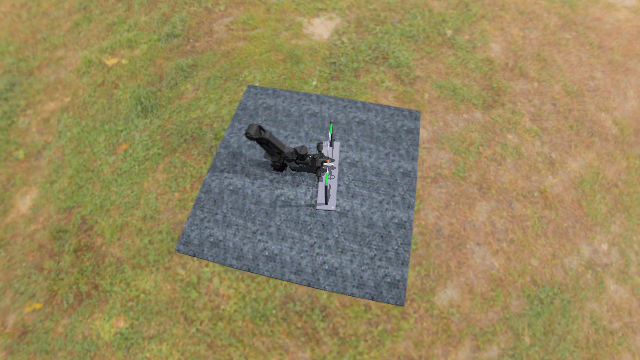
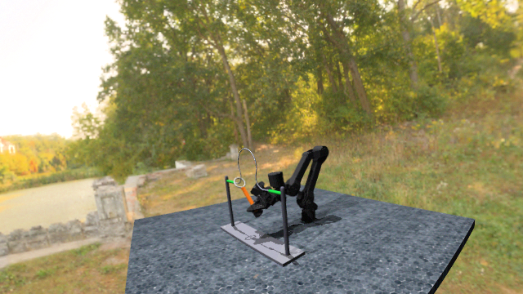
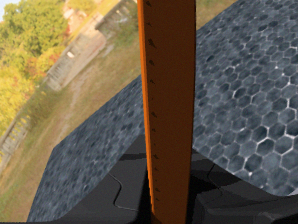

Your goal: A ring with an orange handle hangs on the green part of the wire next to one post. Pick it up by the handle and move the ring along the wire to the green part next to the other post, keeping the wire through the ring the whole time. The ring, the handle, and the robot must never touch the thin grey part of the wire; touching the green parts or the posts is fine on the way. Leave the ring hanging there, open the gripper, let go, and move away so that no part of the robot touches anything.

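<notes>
between black fingers, flat orange handle (image 3: 166, 96)

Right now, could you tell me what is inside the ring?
The green wire passes through the ring. Whether they touch is too small to tell.

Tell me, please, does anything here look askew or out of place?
Nothing stands out. The orange handle slants, but only because the gripper has its jaws shut on it; the ring sits around the green part beside the far post.
</notes>
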`<state>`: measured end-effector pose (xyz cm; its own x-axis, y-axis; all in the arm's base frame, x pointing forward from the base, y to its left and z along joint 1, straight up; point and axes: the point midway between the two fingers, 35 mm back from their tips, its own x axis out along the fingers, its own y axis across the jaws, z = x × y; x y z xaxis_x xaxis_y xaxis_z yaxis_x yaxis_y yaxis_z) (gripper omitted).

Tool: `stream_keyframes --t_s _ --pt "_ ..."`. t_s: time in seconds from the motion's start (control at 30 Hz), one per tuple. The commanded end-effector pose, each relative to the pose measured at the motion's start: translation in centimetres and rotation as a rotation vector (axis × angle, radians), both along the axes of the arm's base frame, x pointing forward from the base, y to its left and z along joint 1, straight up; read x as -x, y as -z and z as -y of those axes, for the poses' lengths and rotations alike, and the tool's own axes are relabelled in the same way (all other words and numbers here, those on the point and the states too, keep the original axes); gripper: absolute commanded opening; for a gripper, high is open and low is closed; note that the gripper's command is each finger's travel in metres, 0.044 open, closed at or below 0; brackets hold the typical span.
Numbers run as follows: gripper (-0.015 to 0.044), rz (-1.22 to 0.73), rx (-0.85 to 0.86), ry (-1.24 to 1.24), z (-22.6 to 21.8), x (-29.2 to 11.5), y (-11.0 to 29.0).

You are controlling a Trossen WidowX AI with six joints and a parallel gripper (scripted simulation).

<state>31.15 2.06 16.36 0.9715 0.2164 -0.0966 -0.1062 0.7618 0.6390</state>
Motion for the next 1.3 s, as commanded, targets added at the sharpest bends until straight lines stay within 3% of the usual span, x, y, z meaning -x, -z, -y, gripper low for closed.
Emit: stream_keyframes --t_s 0.0,0.73,1.27 --pt "-0.0150 -0.025 -0.053 -0.026 -0.6 0.4 -0.9" --pt "-0.0150 -0.324 -0.453 -0.357 -2.9 5.9 -7.5" --pt "-0.0150 -0.330 -0.821 -0.431 -3.7 6.4 -13.2"
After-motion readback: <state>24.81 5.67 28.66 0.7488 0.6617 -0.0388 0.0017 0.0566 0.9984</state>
